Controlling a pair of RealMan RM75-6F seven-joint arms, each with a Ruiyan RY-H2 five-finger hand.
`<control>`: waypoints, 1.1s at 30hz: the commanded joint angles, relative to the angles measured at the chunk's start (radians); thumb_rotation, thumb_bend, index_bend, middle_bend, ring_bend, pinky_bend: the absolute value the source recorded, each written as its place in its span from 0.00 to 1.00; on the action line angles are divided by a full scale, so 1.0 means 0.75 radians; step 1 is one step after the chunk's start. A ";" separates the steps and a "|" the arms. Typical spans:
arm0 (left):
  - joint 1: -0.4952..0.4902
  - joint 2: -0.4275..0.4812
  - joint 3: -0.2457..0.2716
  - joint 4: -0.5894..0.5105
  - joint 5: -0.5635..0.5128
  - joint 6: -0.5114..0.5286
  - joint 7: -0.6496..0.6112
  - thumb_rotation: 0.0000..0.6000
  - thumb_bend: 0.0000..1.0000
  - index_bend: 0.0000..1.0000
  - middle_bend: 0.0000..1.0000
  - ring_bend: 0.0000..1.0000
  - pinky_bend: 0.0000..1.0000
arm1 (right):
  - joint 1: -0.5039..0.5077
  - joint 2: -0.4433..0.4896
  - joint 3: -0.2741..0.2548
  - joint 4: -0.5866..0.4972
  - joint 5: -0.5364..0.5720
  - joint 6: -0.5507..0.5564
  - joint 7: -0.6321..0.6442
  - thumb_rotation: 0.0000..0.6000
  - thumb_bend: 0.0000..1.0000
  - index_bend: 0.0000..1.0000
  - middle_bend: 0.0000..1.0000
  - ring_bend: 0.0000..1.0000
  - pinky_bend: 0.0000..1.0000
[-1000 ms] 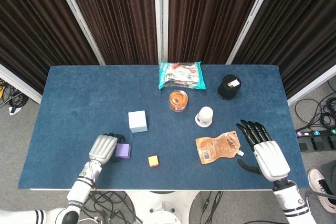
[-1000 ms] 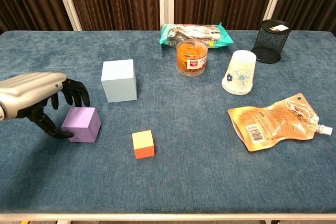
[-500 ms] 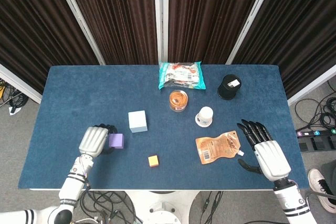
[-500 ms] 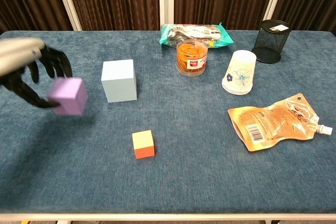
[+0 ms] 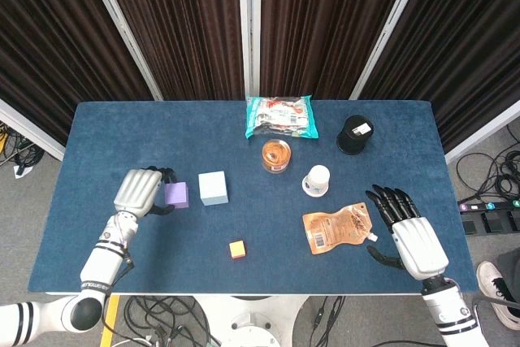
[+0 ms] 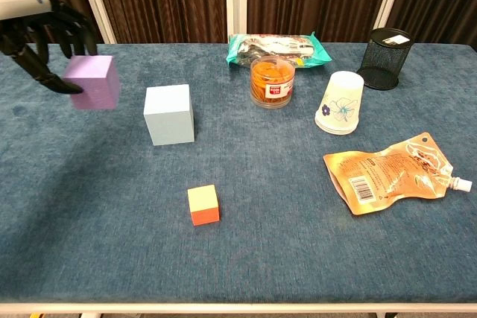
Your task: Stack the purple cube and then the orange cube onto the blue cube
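My left hand (image 5: 140, 193) (image 6: 37, 24) grips the purple cube (image 5: 176, 194) (image 6: 92, 82) and holds it in the air, just left of the pale blue cube (image 5: 213, 188) (image 6: 169, 114), which stands on the table. The small orange cube (image 5: 237, 249) (image 6: 203, 205) lies nearer the front edge, apart from both. Over the front right part of the table, my right hand (image 5: 409, 233) is open with its fingers spread; the chest view does not show it.
An orange pouch (image 5: 339, 229) (image 6: 387, 173) lies beside the right hand. Behind it are an upside-down paper cup (image 5: 317, 180) (image 6: 340, 102), a jar of orange snacks (image 5: 276, 155) (image 6: 273, 82), a snack bag (image 5: 280, 116) (image 6: 279, 48) and a black mesh cup (image 5: 355, 135) (image 6: 386, 48).
My left hand has lifted the purple cube off the table and carried it up and away from the front edge, to beside the blue cube. The right hand has stayed still.
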 commanded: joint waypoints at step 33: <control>-0.330 -0.324 -0.094 0.304 -0.358 0.033 0.016 1.00 0.27 0.50 0.58 0.40 0.48 | 0.008 0.019 0.006 -0.007 0.036 -0.018 -0.034 1.00 0.13 0.00 0.02 0.00 0.00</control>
